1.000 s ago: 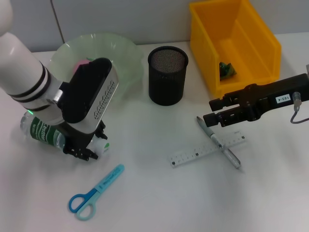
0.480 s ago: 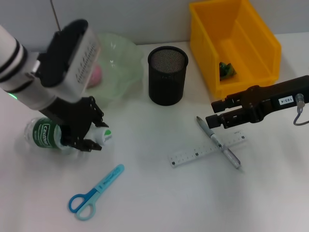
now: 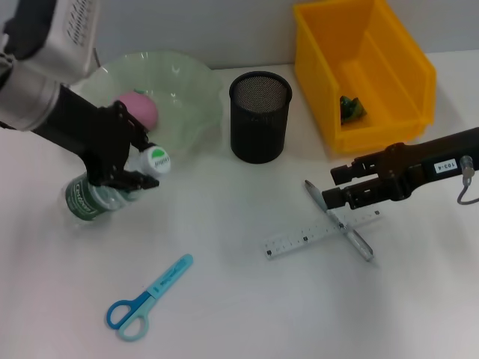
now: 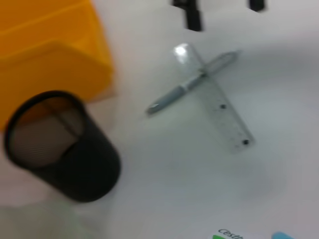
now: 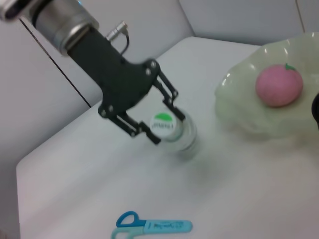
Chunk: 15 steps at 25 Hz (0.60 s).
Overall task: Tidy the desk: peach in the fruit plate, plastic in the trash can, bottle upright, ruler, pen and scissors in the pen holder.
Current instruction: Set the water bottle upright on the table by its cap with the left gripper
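- The clear plastic bottle with a green label and white cap (image 3: 112, 183) is tilted steeply, its base on the white desk (image 3: 247, 314) in front of the pale green plate; its long axis leans so the cap end points up and toward the robot's right.
- The left gripper (image 3: 142, 162) pinches the bottle at the neck, black fingers (image 5: 130, 127) pressed to either side just under the cap.
- The pale green translucent fruit plate (image 3: 187, 90) sits just behind the bottle, with the pink round peach (image 3: 138, 109) lying in it.
- The black mesh cylindrical pen holder (image 3: 259, 116) stands upright beside the plate on the robot's right.
- The blue-handled scissors (image 3: 147, 298) lie flat on the desk nearer the robot, well apart from the bottle.
- The clear flat ruler (image 3: 318, 234) and the grey pen (image 3: 338, 220) lie crossed, the ruler over the pen.
- The right gripper (image 3: 329, 187) hangs low just beside the pen's upper end; its claw is spread.
- The yellow plastic bin (image 3: 363, 67) stands at the far right with a small green crumpled piece (image 3: 350, 108) inside.
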Each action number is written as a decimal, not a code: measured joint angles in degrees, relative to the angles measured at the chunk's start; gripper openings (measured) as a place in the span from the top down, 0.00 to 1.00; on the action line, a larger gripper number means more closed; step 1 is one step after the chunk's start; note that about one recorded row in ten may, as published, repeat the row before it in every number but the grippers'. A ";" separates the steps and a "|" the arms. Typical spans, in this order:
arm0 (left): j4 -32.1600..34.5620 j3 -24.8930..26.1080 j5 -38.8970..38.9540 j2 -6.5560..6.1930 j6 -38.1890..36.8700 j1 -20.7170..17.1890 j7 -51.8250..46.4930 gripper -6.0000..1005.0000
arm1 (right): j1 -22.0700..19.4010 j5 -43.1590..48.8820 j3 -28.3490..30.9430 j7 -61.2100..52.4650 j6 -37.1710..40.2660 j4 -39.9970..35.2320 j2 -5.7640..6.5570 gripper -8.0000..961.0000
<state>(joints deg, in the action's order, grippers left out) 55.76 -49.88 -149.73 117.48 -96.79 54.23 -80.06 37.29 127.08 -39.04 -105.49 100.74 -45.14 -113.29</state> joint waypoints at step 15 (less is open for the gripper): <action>6.08 6.51 0.90 -0.52 -3.22 -1.06 -11.60 0.55 | -1.76 -0.17 0.19 3.38 0.27 0.55 0.30 0.24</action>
<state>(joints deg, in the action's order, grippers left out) 61.84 -43.37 -148.82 116.96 -100.01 53.18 -91.66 35.54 126.92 -38.85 -102.11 101.02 -44.59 -112.98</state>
